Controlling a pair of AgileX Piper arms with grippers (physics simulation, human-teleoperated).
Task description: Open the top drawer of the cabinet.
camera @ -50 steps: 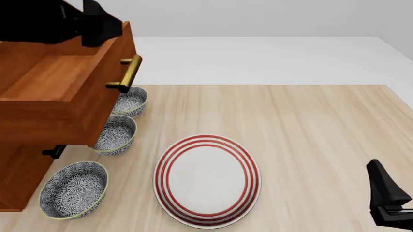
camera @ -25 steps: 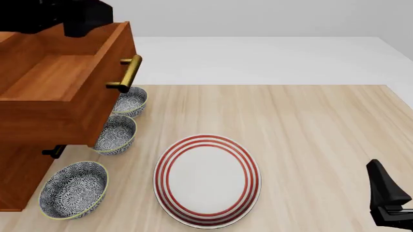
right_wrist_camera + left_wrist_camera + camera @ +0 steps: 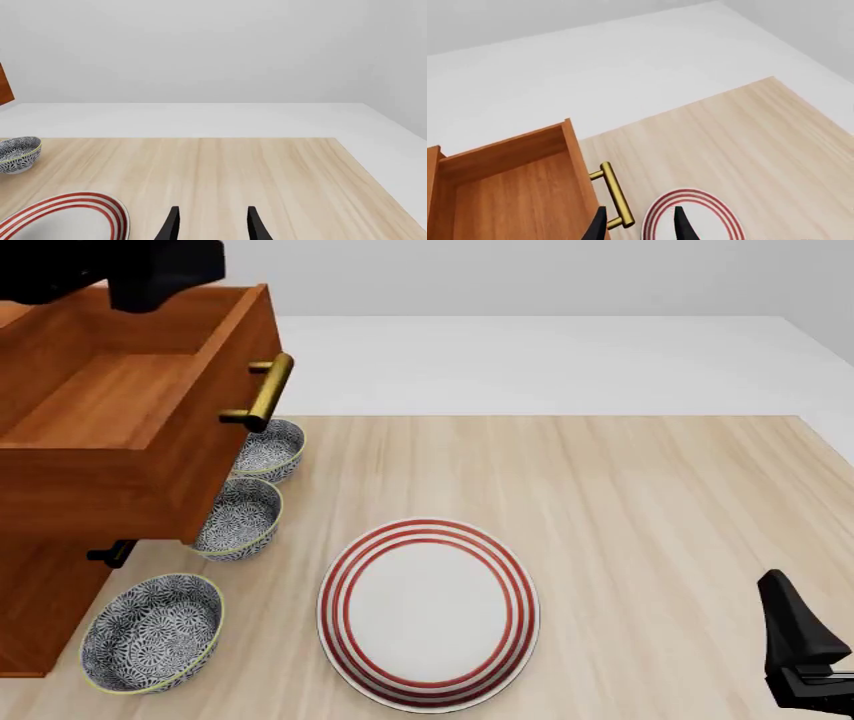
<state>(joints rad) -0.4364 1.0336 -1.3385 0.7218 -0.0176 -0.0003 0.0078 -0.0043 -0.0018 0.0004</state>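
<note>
The cabinet stands at the left edge of the table. Its top drawer is pulled out and shows an empty wooden inside, with the brass bar handle on its front. My left gripper hovers above the drawer's far side, open and empty, apart from the handle. In the left wrist view the drawer and its handle lie below the open left gripper. My right gripper rests at the near right, and the right wrist view shows it open and empty.
Three patterned bowls sit in a row beside the cabinet, partly under the drawer. A red-ringed white plate lies at the middle front. The wooden table runs to the right.
My left gripper has moved left and back, away from the handle, over the open drawer. The drawer and the right arm have not moved.
</note>
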